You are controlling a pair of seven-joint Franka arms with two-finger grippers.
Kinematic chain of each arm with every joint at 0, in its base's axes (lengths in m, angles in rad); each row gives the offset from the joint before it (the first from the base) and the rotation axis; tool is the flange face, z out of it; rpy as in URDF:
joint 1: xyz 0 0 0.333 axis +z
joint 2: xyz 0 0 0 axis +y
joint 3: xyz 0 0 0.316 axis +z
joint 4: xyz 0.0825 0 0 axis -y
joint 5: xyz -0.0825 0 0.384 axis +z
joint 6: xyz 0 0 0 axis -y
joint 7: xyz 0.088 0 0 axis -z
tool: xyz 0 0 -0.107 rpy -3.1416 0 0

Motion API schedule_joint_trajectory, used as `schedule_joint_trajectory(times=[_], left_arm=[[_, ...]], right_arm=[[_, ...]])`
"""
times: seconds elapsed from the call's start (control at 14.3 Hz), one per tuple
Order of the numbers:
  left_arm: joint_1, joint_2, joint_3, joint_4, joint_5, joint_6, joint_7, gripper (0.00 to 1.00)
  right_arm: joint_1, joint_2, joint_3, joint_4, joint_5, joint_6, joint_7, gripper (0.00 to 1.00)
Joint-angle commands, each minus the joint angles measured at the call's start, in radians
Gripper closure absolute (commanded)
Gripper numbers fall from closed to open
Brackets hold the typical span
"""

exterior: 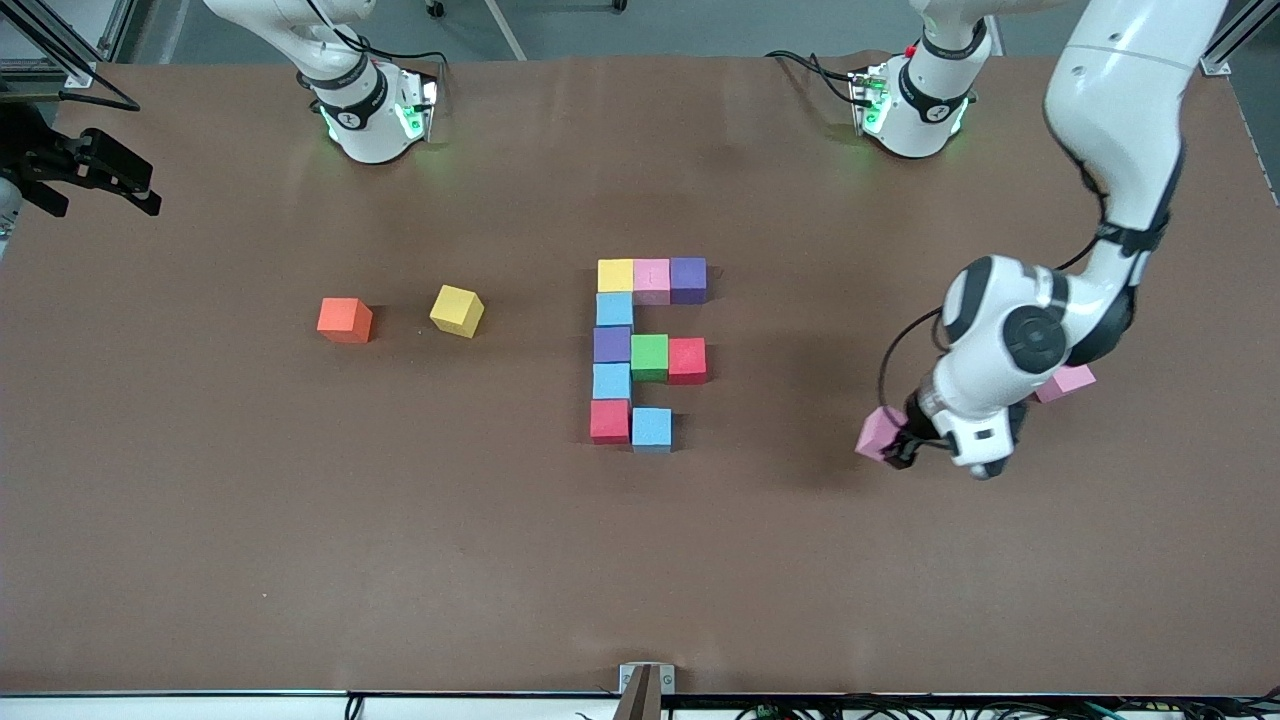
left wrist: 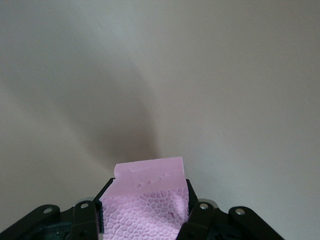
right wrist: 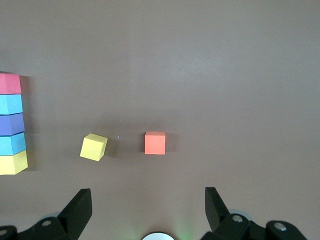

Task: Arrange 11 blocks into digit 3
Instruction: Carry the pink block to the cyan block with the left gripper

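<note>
Blocks [exterior: 648,350] of coloured foam, ten in number, sit packed at the centre of the tabletop [exterior: 300,520]: a yellow–pink–purple row, a five-cube column, a green–red pair, and a blue cube beside the red end cube. At 3 o'clock from them, the left hand [exterior: 897,441] is clenched on a pink cube [exterior: 878,432]; another pink cube [exterior: 1066,381] lies under that arm. At 9 o'clock lie a loose yellow cube [exterior: 457,311] and an orange cube [exterior: 345,320]. The right hand [right wrist: 147,206] waits, released.
</note>
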Motion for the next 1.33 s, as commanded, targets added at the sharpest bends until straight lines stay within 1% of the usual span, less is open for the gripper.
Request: schedule_joint_trajectory(times=[0.0,0.14,0.28,0.63,0.77,0.91,1.26], left_arm=[[-0.061,0.107,0.004,0.161,-0.014,-0.05,-0.13,0.8],[-0.122,0.15,0.009,0.211,-0.012,-0.05,-0.281,0.8],[-0.18,0.185,0.027,0.266,-0.011,-0.053,-0.387,0.8],[-0.282,0.278,0.032,0.407,-0.017,-0.142,-0.604,0.8],[-0.306,0.279,0.032,0.41,-0.018,-0.171,-0.629,0.8],[-0.328,0.285,0.032,0.41,-0.014,-0.171,-0.681,0.8],[-0.369,0.296,0.039,0.413,-0.014,-0.173,-0.687,0.8]], right_arm=[[0.008,-0.025,0.0,-0.029,0.015,0.011,-0.003,0.0],[0.01,-0.026,0.0,-0.024,0.017,0.019,-0.003,0.0],[0.014,-0.029,0.001,-0.016,0.018,0.002,-0.002,0.0],[0.023,-0.034,0.0,-0.019,0.018,-0.009,0.0,0.0],[0.02,-0.032,-0.006,-0.021,0.02,-0.013,-0.002,0.0],[0.014,-0.031,-0.009,-0.022,0.02,-0.033,0.0,0.0],[0.0,-0.029,-0.013,-0.025,0.03,-0.062,-0.006,0.0]])
